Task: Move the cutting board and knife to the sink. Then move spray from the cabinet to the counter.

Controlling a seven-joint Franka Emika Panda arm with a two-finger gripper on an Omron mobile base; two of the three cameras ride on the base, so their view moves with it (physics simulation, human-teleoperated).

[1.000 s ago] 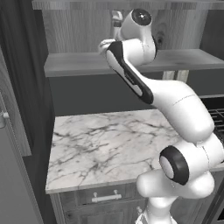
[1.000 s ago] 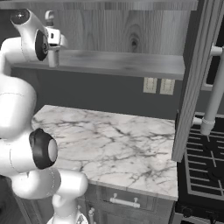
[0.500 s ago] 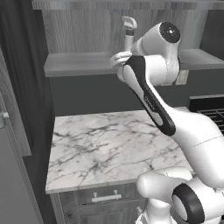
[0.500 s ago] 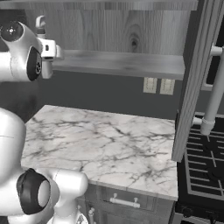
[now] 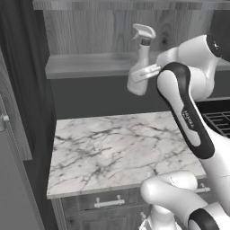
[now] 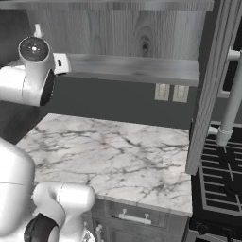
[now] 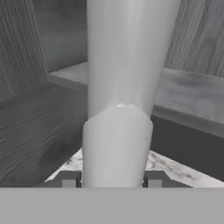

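The pale grey-white spray [image 5: 138, 67] hangs in the air just in front of the cabinet shelf [image 5: 85, 66], upright and slightly tilted, above the counter [image 5: 112, 148]. My gripper [image 7: 113, 179] is shut on the bottle's lower body. In the hand view its dark fingertips [image 7: 69, 179] press both sides of the spray [image 7: 120, 87]. In the left base view my hand [image 5: 152, 72] reaches the bottle from the right. The cutting board, knife and sink are out of view.
The grey wood-grain cabinet [image 6: 137, 42] has its door [image 6: 212, 85] swung open on the right, over the counter [image 6: 118, 156]. A black grated stove [image 6: 222, 179] adjoins the counter's right end. A dark tall panel [image 5: 22, 90] bounds the left side.
The spray has come off the cabinet shelf, carried right and downward in my grip. My arm has swung right and nearer to the cameras.
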